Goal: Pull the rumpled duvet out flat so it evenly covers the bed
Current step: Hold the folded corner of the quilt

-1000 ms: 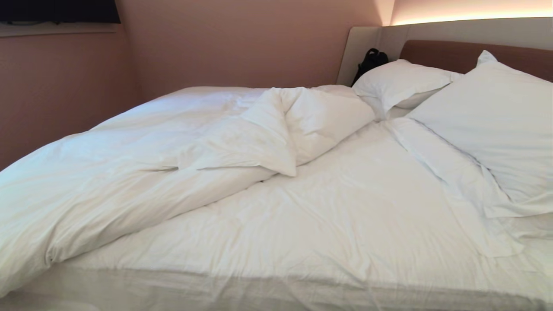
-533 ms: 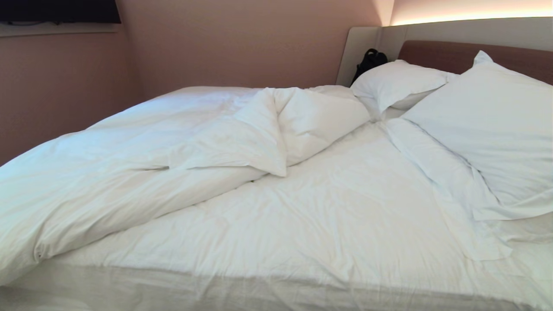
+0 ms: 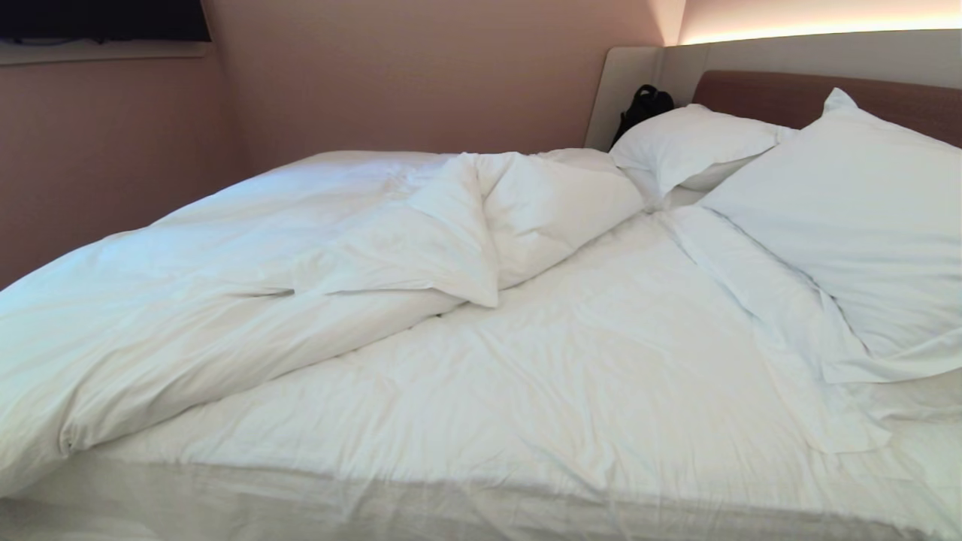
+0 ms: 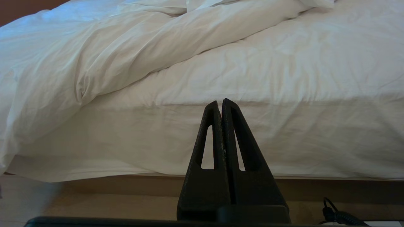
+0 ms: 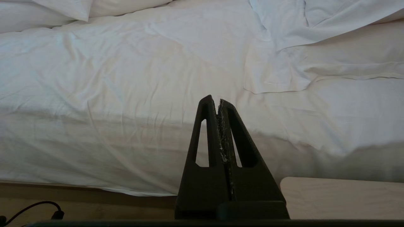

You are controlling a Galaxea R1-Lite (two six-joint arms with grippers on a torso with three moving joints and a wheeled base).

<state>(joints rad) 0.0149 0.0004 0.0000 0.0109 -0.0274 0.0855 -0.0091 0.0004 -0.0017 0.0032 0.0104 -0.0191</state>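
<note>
Across the bed [image 3: 316, 518], duvet [image 3: 225, 285] lies bunched on my left half; nothing pulled yet. Left pincer [image 4: 220, 101] and right pincer [image 5: 214, 100] closed, empty.

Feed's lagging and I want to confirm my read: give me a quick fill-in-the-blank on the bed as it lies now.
1. The duvet is bunched toward the robot's ____ side of the bed.
2. Both pillows lie at the robot's ____.
3. The left gripper has its jaws ____.
4. A ____ bag sits by the headboard.

Missing: left; right; shut; black
</note>
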